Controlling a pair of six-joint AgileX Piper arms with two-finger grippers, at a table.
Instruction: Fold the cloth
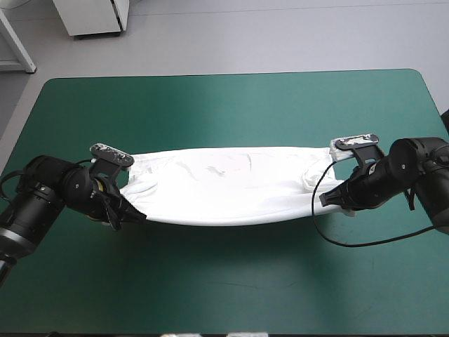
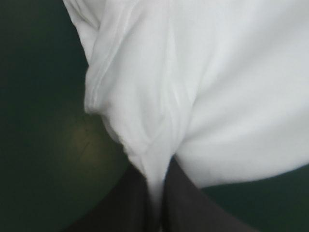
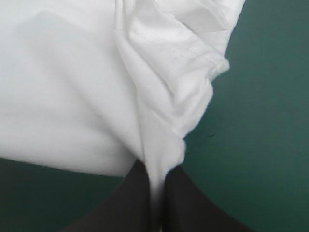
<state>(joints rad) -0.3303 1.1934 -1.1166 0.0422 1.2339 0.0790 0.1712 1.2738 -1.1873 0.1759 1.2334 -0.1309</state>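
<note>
The white T-shirt [image 1: 224, 186] lies stretched in a long folded band across the middle of the teal-green table [image 1: 224, 98]. My left gripper [image 1: 135, 215] is shut on the T-shirt at its left end, near the front edge of the band. My right gripper [image 1: 324, 199] is shut on the T-shirt at its right end. In the left wrist view the white cloth [image 2: 203, 96] fans out from between the black fingers [image 2: 179, 203]. The right wrist view shows bunched, hemmed cloth [image 3: 169, 82] rising from the pinched fingers [image 3: 181, 203].
Bare teal-green cover [image 1: 224, 281] lies in front of the shirt and behind it toward the far edge. A white cabinet [image 1: 91, 17] stands on the floor beyond the table's far left corner.
</note>
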